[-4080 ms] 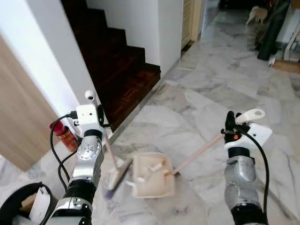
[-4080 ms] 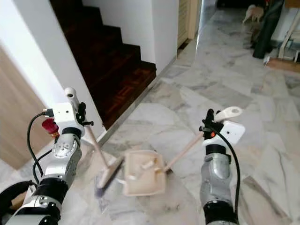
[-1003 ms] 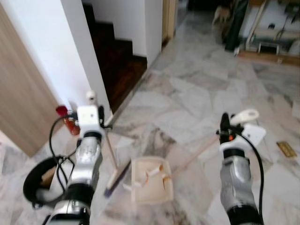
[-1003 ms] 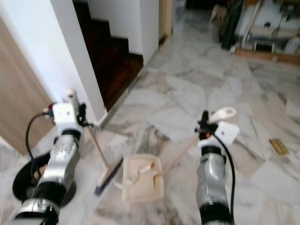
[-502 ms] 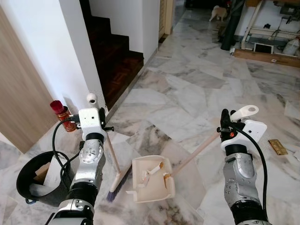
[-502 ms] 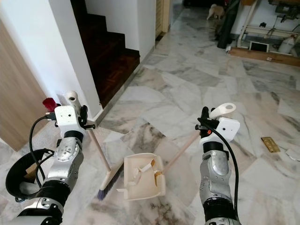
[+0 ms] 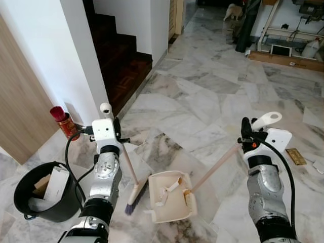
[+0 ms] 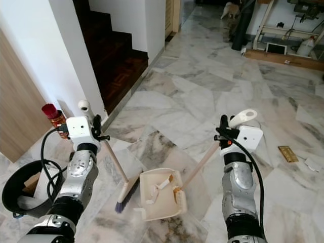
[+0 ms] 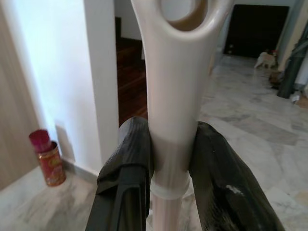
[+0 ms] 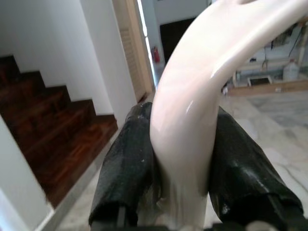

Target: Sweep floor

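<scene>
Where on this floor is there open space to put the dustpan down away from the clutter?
Bare marble lies ahead of the dustpan, between the stairs and the small brown piece on the right. It is crowded on the left: bucket, red can, and broom in the left hand.

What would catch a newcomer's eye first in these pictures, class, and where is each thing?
The cream dustpan with scraps in it lies on the marble floor between the arms. The left gripper grips the broom beside it, and the right gripper grips the dustpan's long handle. A black bucket stands at the robot's left.
</scene>
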